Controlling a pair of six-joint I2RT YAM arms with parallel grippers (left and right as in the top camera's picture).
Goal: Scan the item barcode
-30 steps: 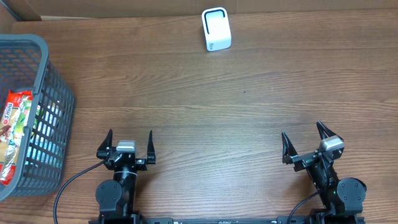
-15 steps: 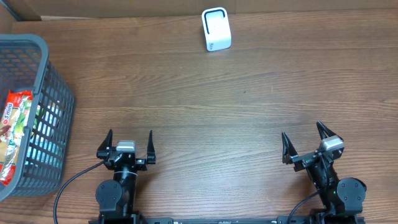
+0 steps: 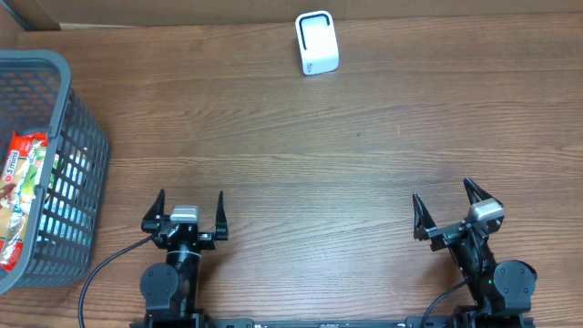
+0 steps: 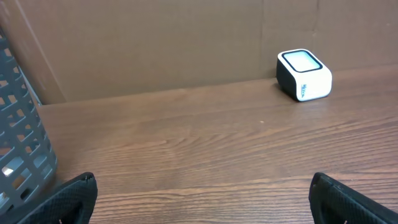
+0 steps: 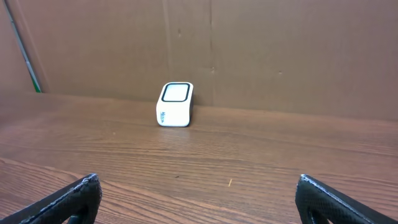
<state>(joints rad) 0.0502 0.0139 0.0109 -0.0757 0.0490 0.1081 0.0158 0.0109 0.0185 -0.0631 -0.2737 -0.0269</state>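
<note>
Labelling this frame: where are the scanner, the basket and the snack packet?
scanner (image 3: 317, 38), overhead view, white top face.
basket (image 3: 36, 58), overhead view, grey rim.
snack packet (image 3: 20, 182), overhead view, wrapper middle.

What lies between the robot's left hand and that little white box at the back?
Nothing: only bare wooden table runs from the left hand to the white box, plainest in the overhead view.
</note>
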